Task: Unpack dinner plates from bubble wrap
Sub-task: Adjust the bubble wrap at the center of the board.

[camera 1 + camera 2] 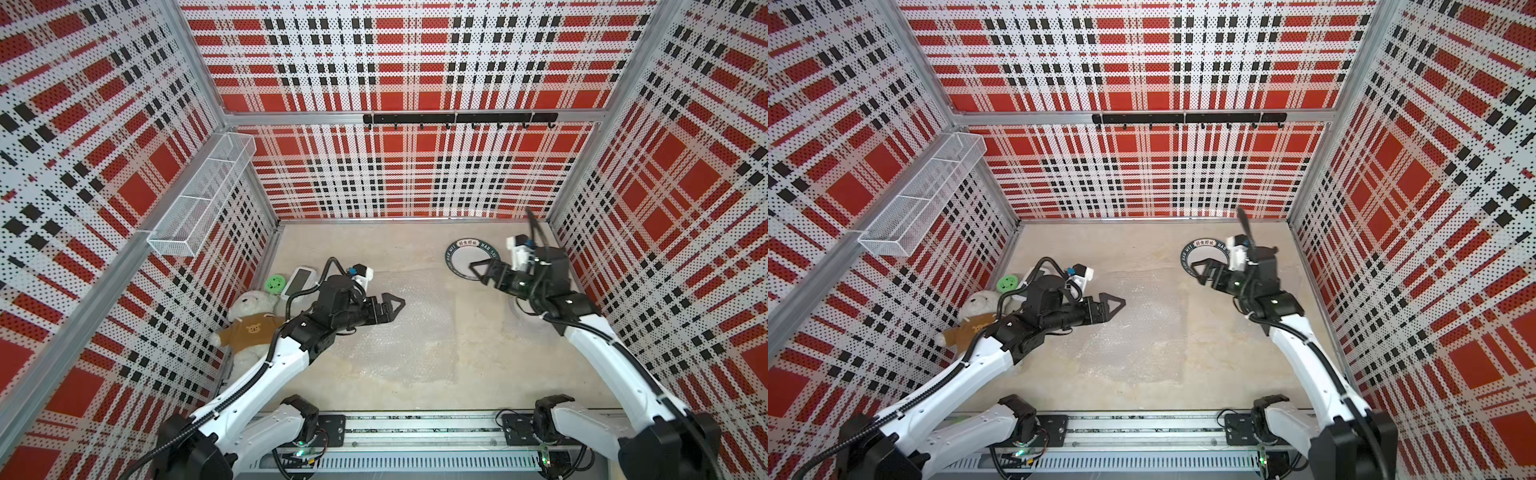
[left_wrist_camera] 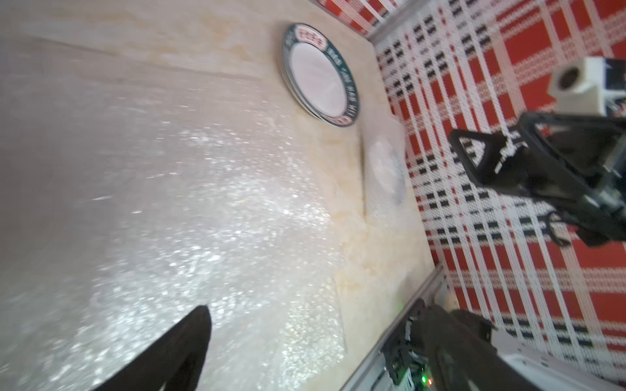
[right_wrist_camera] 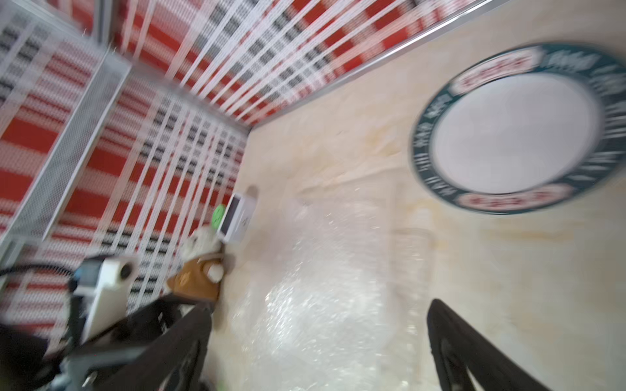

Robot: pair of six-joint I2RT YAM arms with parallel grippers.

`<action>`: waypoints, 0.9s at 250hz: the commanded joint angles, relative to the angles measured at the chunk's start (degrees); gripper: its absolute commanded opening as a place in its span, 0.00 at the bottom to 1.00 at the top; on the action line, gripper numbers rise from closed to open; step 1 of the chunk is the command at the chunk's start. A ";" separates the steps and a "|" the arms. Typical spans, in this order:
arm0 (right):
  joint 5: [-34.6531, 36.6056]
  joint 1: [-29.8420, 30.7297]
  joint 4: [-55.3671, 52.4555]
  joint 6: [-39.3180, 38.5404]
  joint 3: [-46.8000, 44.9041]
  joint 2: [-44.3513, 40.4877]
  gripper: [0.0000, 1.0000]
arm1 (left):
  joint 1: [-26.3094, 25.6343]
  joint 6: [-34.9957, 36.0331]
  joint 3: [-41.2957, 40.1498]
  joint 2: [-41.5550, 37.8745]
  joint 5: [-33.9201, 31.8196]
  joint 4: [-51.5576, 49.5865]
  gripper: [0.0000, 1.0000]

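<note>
Uncovered dinner plates [image 1: 459, 258] [image 1: 1196, 249] with a white centre and a dark green lettered band lie at the back right; in the left wrist view the plates [image 2: 318, 74] look like a low stack. My right gripper [image 1: 478, 273] [image 3: 318, 355] hovers open over their near edge, holding nothing. Flat bubble wrap [image 1: 415, 332] [image 1: 1142, 332] [image 2: 203, 203] [image 3: 321, 287] covers the middle of the table. My left gripper [image 1: 397, 306] [image 1: 1119, 304] hangs open and empty above its left part. A further plate, wrapped in bubble wrap [image 2: 386, 169], lies by the right wall under the right arm.
A teddy bear [image 1: 249, 320], a small green disc [image 1: 275, 283] and a white device [image 1: 297, 282] crowd the left wall. A wire basket [image 1: 199, 199] hangs on that wall, a black hook rail [image 1: 457, 118] on the back wall. The arms' base rail [image 1: 415, 428] runs along the front.
</note>
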 commanded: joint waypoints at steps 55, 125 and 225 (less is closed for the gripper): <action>0.96 -33.33 -8.87 -3.95 -11.36 -2.09 1.00 | -17.70 2.37 3.45 15.22 -3.08 13.53 0.99; 5.45 -39.56 3.17 0.52 -15.72 7.10 1.00 | -19.84 -1.28 4.53 23.11 1.46 21.39 0.99; 1.94 -40.16 10.87 -2.03 -15.63 18.61 1.00 | -14.22 -4.64 -1.49 18.24 2.98 24.86 0.99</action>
